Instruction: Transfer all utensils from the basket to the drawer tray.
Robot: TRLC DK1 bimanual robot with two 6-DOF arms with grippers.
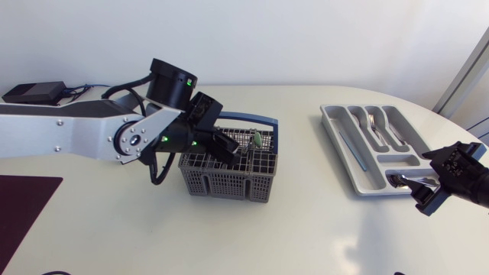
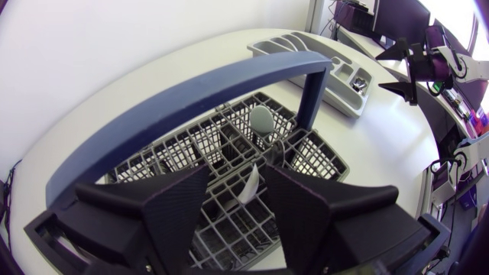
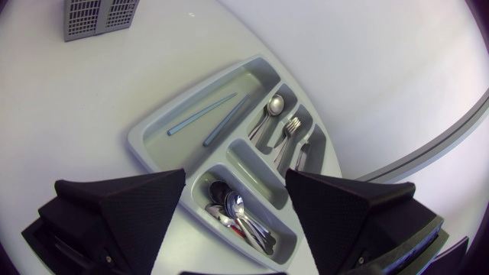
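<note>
**Observer:** Left hand, state?

**Me:** Left hand [image 2: 237, 180] is low over the basket [image 2: 183, 103]. The fingers are parted to a narrow gap and, as far as I can see, closed on nothing. A pale handle [image 2: 248, 185] rises in that gap, nearer one finger. I cannot tell if it is touching.

**Observer:** How does it lie?

**Me:** It stands in a grid cell with its long axis near upright, leaning slightly, free end up toward me. Its working end is down in the mesh and hidden.

**Observer:** Handling?

**Me:** Probably light, stiff and smooth, so slippery. It is thin, and I would put the pads on its flat faces a little below the tip. The pull should go straight up along its axis, because a sideways drag could snag it on the grid.

**Observer:** Anything else in there?

**Me:** A round-ended piece [image 2: 262, 120] is ahead of the hand, just beside the basket's handle post. It is upright too, rounded end up.

**Observer:** Right side?

**Me:** Right hand [image 3: 236, 176] is spread wide and empty. It hovers over the near end of the tray [image 3: 162, 147], above the small compartment of spoons [image 3: 237, 210]. The tray sits well apart from the basket on the surface [image 1: 306, 229].
</note>
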